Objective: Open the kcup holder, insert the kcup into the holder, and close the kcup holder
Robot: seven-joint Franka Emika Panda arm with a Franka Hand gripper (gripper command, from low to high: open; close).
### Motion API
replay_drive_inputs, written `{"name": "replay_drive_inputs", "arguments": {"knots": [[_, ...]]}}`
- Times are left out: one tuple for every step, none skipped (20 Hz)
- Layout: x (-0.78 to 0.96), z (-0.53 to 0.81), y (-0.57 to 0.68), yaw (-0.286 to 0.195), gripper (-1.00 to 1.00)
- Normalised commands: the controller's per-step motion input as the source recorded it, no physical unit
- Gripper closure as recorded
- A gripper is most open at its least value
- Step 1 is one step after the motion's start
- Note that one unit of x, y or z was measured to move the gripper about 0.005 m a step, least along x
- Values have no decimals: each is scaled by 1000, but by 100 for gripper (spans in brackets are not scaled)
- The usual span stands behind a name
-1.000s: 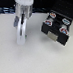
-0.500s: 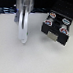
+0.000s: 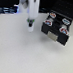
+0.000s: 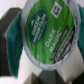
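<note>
In the wrist view the kcup (image 4: 47, 32), a white pod with a green printed top, fills the frame and sits clamped between my dark fingers (image 4: 9, 37). In the exterior view my gripper (image 3: 29, 27) hangs point-down over the white table, to the exterior view's left of the kcup holder (image 3: 54, 35); the kcup is too small to make out there. The holder is a black box with pale handle marks on its front. A tray of round slots shows on top of it. The blur hides whether its drawer is pulled out.
Several red-and-white-topped pods (image 3: 64, 20) sit in the holder's slots. A dark block (image 3: 62, 4) stands behind the holder. Dark clutter (image 3: 7, 11) lines the table's far edge at the exterior view's left. The white table (image 3: 22, 55) spreads in front.
The arm with the kcup has shifted a little toward the exterior view's right, closer to the holder. The holder has not moved.
</note>
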Motion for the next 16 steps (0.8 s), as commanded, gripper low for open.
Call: {"name": "replay_drive_inputs", "arguments": {"knots": [[84,564,670,6,100],[45,537,658,17,100],[57,507,653,7,100],[69,493,659,5,100],[97,513,671,1,100],[133,519,682,-1,100],[139,495,693,-3,100],[103,425,691,5,100],[104,408,688,1,100],[95,379,676,1,100],[87,353,664,4,100],[65,322,655,5,100],[59,314,655,6,100],[60,310,665,18,100],[116,307,663,12,100],[155,317,661,14,100]]}}
